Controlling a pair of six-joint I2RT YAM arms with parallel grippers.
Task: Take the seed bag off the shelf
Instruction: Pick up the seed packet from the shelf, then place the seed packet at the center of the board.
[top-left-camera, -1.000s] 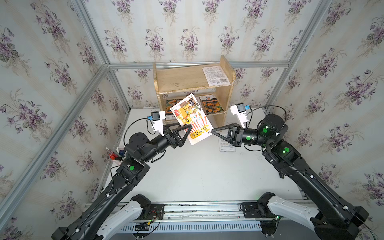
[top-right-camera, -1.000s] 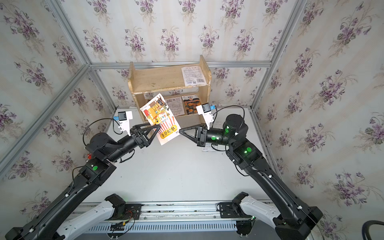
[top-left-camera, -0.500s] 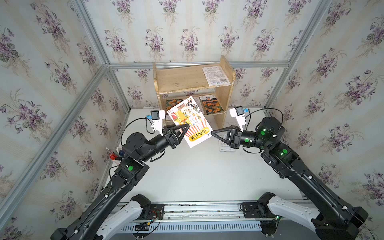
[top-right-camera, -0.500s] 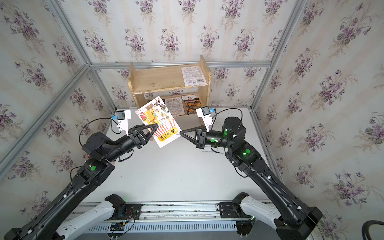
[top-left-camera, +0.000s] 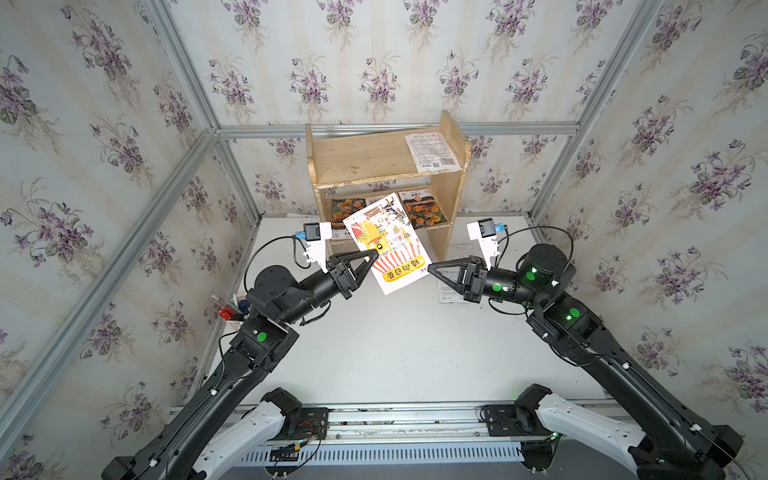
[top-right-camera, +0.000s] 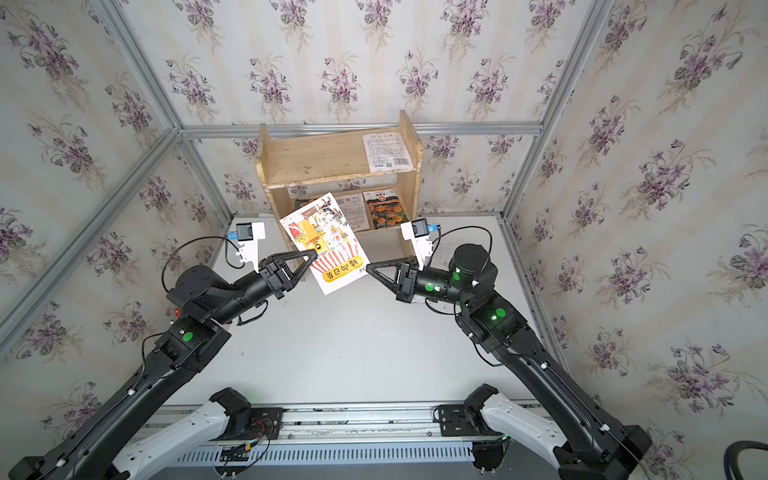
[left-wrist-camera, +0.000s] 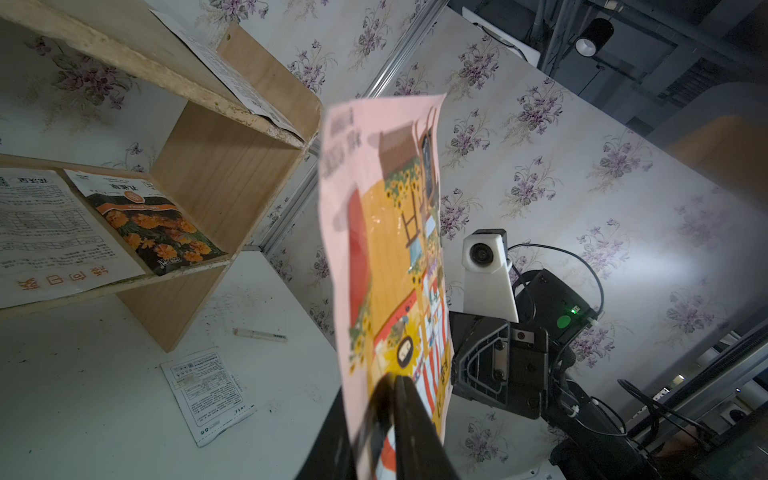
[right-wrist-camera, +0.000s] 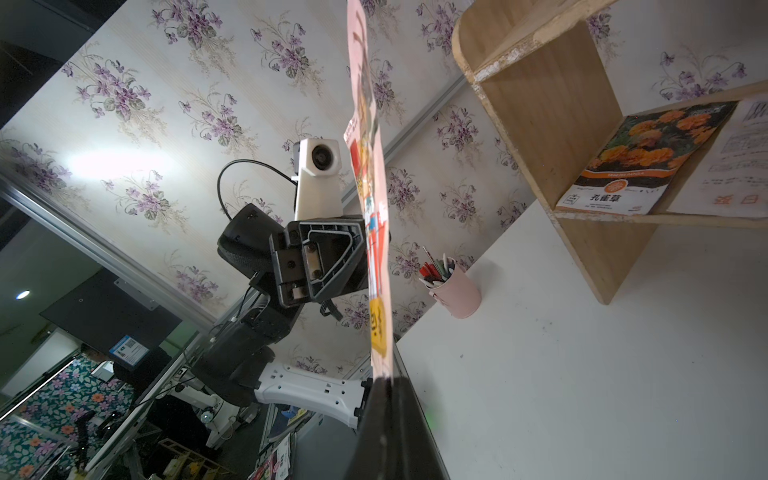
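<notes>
The seed bag (top-left-camera: 386, 245) (top-right-camera: 328, 245), pink-edged with a yellow and red striped print, hangs in the air in front of the shelf (top-left-camera: 361, 160) (top-right-camera: 311, 160), clear of its lower tier. My left gripper (top-left-camera: 376, 254) (top-right-camera: 314, 252) is closing on the bag's left side; in the left wrist view its jaws (left-wrist-camera: 392, 378) stand either side of the sheet (left-wrist-camera: 390, 249). My right gripper (top-left-camera: 431, 267) (top-right-camera: 369, 266) is shut on the bag's lower right corner; in the right wrist view the bag's edge (right-wrist-camera: 374, 199) runs into the closed tips (right-wrist-camera: 388, 380).
Orange-flower packets (top-left-camera: 422, 208) (top-left-camera: 347, 208) and a white printed one (left-wrist-camera: 41, 224) lie on the lower tier. Another white packet (top-left-camera: 432, 151) lies on the top tier. A white packet (left-wrist-camera: 208, 395) and a pen (left-wrist-camera: 259, 334) lie on the table. A pink pen cup (right-wrist-camera: 455, 291) stands at the left edge.
My left gripper's jaws, open around the bag a second ago, have nearly closed onto it. The right gripper has stayed shut on the bag's corner, and the bag has barely shifted.
</notes>
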